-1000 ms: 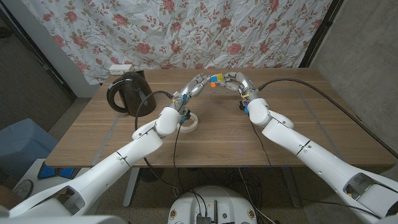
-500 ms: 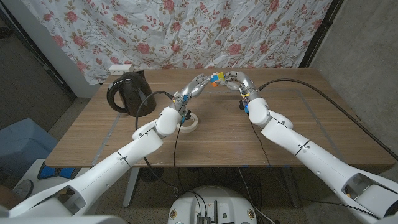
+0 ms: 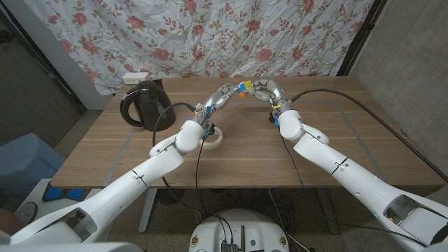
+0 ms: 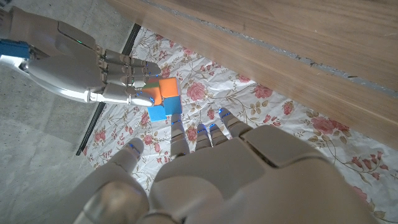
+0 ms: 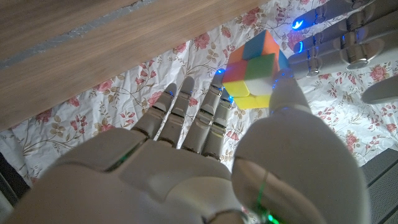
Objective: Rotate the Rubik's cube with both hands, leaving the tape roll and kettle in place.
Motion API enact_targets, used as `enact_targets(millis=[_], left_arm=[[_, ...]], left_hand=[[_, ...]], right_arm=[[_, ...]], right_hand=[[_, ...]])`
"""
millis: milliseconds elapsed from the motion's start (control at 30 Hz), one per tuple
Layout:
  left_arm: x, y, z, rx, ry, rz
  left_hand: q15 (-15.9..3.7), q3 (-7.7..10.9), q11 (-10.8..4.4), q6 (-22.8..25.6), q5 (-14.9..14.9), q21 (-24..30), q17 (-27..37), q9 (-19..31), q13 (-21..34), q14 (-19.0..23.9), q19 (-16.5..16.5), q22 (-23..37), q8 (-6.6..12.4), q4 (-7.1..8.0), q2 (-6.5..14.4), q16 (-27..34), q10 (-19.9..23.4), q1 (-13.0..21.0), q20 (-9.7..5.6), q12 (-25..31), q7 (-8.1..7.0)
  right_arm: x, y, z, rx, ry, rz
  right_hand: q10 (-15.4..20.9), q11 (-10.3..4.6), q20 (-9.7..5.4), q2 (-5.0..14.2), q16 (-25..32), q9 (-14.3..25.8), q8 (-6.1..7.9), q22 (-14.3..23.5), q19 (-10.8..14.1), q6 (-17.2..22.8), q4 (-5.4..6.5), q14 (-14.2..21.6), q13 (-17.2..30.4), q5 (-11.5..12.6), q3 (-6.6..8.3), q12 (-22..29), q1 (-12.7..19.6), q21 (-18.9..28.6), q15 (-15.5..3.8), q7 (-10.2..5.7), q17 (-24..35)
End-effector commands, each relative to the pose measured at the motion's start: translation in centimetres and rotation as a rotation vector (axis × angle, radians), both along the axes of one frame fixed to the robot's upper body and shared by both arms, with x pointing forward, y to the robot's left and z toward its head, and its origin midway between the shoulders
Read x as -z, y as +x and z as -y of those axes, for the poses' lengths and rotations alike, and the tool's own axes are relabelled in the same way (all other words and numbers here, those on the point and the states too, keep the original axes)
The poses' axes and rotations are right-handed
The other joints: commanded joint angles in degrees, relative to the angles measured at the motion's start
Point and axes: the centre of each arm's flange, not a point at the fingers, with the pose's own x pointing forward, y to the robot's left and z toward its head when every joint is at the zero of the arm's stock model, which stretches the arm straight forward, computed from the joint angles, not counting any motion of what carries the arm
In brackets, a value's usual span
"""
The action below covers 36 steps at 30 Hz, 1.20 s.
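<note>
I hold one Rubik's cube up over the table's far edge, pinched in my right hand, my left hand open beside it. One kettle stands at the far left corner. One tape roll lies near the table's middle.

The head view is evenly and softly lit, with no harsh glare on the worktop; shadows under the arms are faint. The corners of the frame bend slightly, as from a wide lens, and the upper left and upper right fall darker. In both wrist views the near robot hand fills the lower frame, slightly soft, while small blue lights glow at the fingertips. The wood looks bright and warm.
</note>
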Motion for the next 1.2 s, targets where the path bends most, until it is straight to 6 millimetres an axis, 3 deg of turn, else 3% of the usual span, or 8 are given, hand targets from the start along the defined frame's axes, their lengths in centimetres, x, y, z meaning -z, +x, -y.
enact_targets(millis=[33, 1200], left_arm=[[0.11, 0.08, 0.19, 0.001, -0.003, -0.006], [-0.4, 0.71, 0.73, 0.016, 0.004, -0.004]], left_hand=[[-0.01, 0.02, 0.08, 0.27, 0.55, 0.18, 0.01, 0.13, 0.11, -0.1, 0.56, 0.07, 0.32, -0.11, 5.99, 0.07, 0.07, 0.51, -0.18, 0.02, 0.14], [-0.04, 0.21, 0.08, -0.11, 0.61, 0.12, -0.04, 0.13, 0.1, -0.1, 0.61, 0.05, 0.18, -0.24, 6.03, -0.01, 0.04, 0.64, -0.23, -0.08, 0.21]], right_arm=[[-0.24, 0.1, -0.14, 0.005, 0.014, 0.002], [0.44, 0.69, -1.1, 0.016, 0.069, 0.005]], right_hand=[[1.71, -1.09, -0.2, 2.26, 0.48, 0.29, 0.27, 0.2, 0.22, 4.88, 0.07, 0.54, 0.06, 0.23, 0.02, 0.37, 2.75, -0.12, -7.68, -4.44, 0.15], [1.91, -1.08, -0.37, 2.2, 0.92, 0.34, -0.04, 0.2, 0.47, 4.86, -0.07, 0.88, 0.15, 0.23, -0.34, 0.12, 3.16, -0.08, -7.77, -4.45, 0.22]])
